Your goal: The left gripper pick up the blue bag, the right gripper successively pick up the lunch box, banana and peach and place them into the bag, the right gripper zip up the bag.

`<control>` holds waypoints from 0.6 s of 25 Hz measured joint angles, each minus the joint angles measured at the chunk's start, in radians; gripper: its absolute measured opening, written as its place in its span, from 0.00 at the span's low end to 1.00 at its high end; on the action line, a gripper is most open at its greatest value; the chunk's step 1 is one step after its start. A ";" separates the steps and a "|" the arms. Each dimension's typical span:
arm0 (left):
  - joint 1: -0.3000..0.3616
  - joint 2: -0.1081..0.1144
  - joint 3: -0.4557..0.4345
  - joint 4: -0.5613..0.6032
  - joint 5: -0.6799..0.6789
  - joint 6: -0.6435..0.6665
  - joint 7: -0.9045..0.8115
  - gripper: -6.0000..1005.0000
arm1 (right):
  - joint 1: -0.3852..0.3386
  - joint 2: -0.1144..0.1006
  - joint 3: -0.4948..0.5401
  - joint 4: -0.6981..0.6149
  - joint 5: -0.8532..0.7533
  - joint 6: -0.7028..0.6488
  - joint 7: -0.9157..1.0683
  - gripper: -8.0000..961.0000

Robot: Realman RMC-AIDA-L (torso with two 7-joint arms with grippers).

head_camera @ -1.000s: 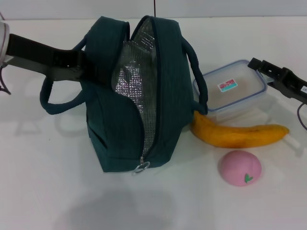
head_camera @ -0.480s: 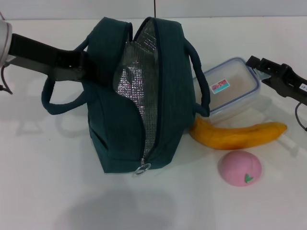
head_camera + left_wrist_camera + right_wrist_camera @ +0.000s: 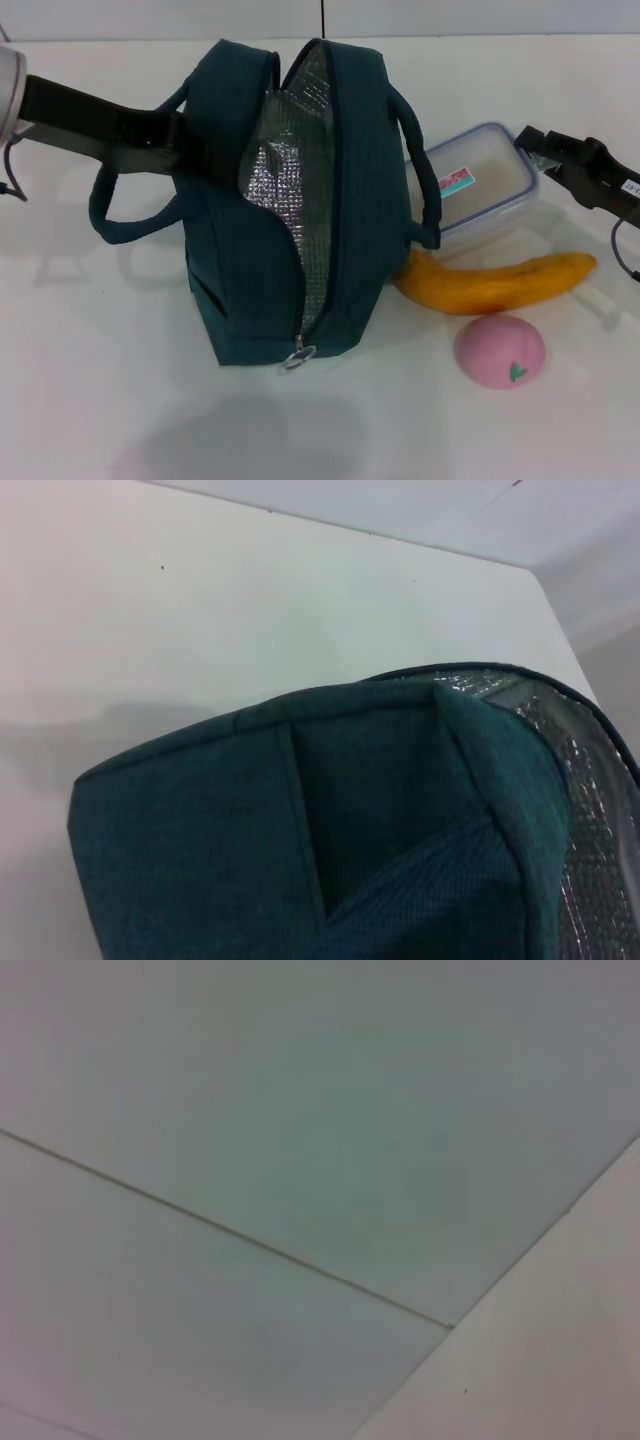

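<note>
**Bag open, lunch box being gripped at its far end**

While the blue bag [image 3: 290, 210] stands upright on the white table [image 3: 120, 400] with its zip undone and the silver lining exposed, the left gripper [image 3: 185, 148] sits against the bag's left side at the base of the near handle. Its fingertips are hidden by the fabric, so whether it is clamped on the bag cannot be told; its position suggests it is there to steady the bag and keep the mouth gaping for loading. The left wrist view shows only the bag's teal wall, a strip of lining and the white table.

The right gripper [image 3: 530, 150] is at the far right end of the lunch box [image 3: 478, 188], fingers closing on the rim. The box sits flat on the table, its left end tucked just beside the bag's right handle, which I judge to be the moment before the lift toward the opening.

The banana [image 3: 495, 282] lies in front of the box, one tip touching the bag's base. The peach [image 3: 500, 350] rests just in front of the banana, untouched. Nothing is yet inside the bag
</note>
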State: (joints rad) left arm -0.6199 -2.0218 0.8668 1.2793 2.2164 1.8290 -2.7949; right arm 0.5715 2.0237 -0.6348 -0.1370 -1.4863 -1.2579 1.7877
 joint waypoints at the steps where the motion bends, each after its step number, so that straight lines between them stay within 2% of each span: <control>1: 0.000 0.000 0.000 0.000 0.000 0.000 0.000 0.04 | -0.002 0.000 0.000 0.002 0.009 0.000 -0.001 0.26; 8: 0.001 0.000 0.000 -0.001 -0.001 0.001 0.002 0.04 | -0.006 0.000 0.000 0.005 0.025 -0.013 0.002 0.10; 15: 0.002 0.000 -0.002 -0.002 -0.001 0.001 0.003 0.04 | -0.004 0.000 0.001 0.005 0.033 -0.031 0.004 0.10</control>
State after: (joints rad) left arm -0.6182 -2.0218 0.8652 1.2777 2.2151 1.8300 -2.7918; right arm 0.5675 2.0232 -0.6334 -0.1316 -1.4533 -1.2886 1.7916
